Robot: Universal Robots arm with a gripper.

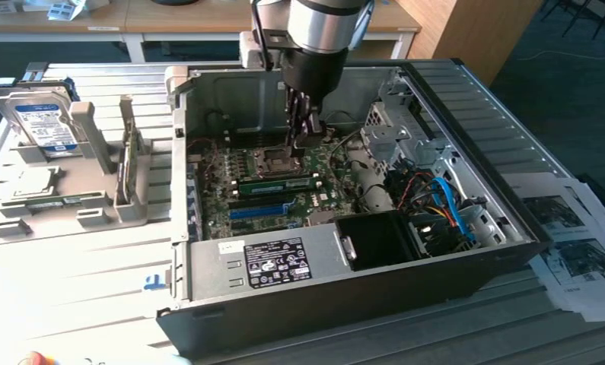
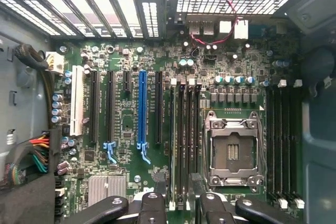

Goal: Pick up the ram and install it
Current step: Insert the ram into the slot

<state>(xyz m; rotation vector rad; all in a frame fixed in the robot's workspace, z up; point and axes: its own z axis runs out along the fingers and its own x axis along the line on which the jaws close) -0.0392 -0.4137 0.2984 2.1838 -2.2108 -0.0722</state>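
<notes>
The ram is a long green stick with a white sticker. It stands on edge in a motherboard slot beside the empty processor socket inside the open computer case. My gripper hangs inside the case just past the socket, apart from the ram and holding nothing. In the wrist view my gripper is open, with its dark fingers spread on either side of the long memory slots next to the socket.
The case walls, a drive cage and a bundle of cables surround the motherboard. On the exterior view's left, a grey fixture holds a hard drive and a square processor chip. Printed sheets lie at the right.
</notes>
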